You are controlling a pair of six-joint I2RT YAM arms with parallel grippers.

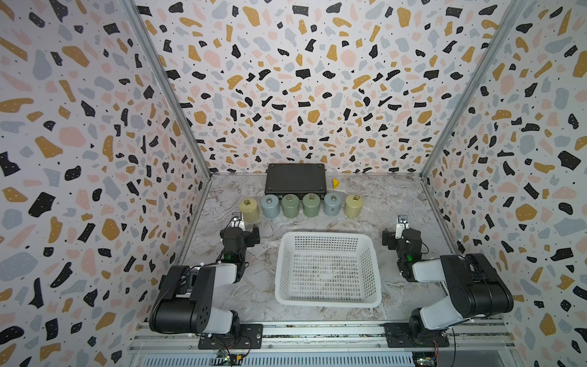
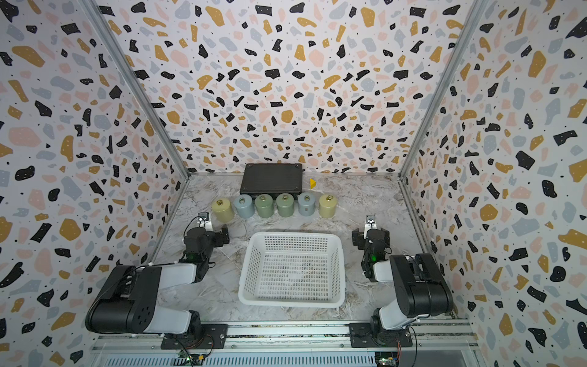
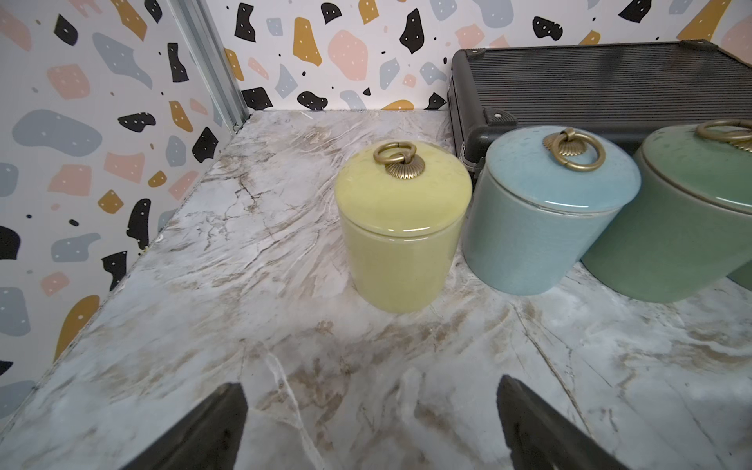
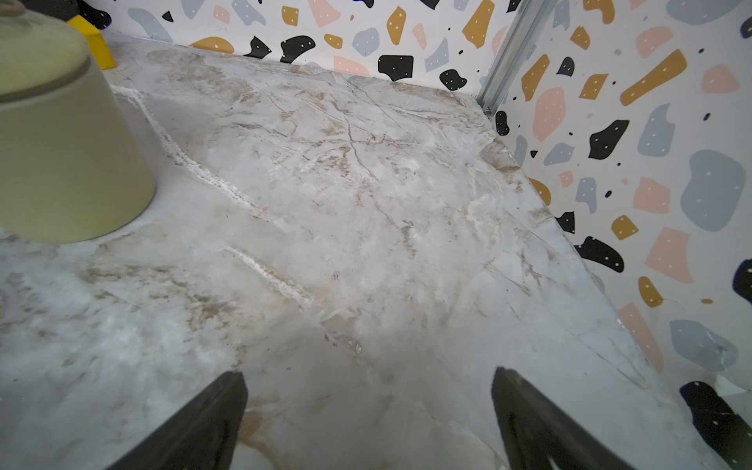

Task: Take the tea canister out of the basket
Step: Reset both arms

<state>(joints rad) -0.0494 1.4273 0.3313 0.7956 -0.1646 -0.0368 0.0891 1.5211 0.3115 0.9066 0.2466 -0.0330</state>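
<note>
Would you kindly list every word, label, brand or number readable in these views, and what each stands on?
None: no readable text in any view.
The canisters, black case and basket show no lettering.
Any marking on the circuit boards by the front rail is too small to read.

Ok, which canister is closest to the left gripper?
The pale yellow canister at the row's left end, right ahead of the left gripper; the other yellow one stands at the opposite end.

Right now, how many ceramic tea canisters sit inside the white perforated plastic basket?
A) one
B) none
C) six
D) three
B: the white perforated plastic basket holds nothing; all six ring-lidded ceramic canisters stand in a row on the marble tabletop beyond it.
</note>
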